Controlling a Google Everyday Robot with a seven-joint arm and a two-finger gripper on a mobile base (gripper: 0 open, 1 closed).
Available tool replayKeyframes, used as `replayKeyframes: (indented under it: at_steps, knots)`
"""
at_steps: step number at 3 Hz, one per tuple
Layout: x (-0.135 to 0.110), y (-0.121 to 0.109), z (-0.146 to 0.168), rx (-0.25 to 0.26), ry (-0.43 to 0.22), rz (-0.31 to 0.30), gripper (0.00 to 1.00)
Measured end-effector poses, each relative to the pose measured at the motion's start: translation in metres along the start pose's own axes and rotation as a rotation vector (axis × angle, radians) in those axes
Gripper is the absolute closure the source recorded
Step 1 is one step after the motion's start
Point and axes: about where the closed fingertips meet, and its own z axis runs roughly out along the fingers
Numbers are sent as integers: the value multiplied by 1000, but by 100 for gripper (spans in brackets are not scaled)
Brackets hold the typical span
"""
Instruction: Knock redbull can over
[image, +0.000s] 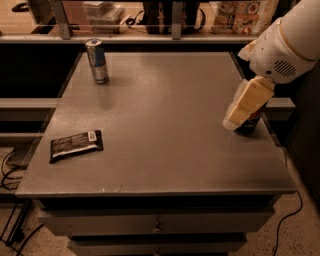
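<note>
grey table (165, 115) | redbull can (97, 61) upright far-left | dark wrapper (76, 145) near-left | Pepsi can (254, 125) right edge, behind gripper (235, 119)

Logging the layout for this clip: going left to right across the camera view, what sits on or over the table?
Snack packet → redbull can → pincer, well above the right edge of the table.
</note>
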Motion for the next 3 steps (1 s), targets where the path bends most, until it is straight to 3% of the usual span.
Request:
replayKeyframes:
  at_steps: [1,3]
  knots:
    - [-18,-4,10,13,-67,-2,0]
    - [-94,-45,49,26,-309,-24,0]
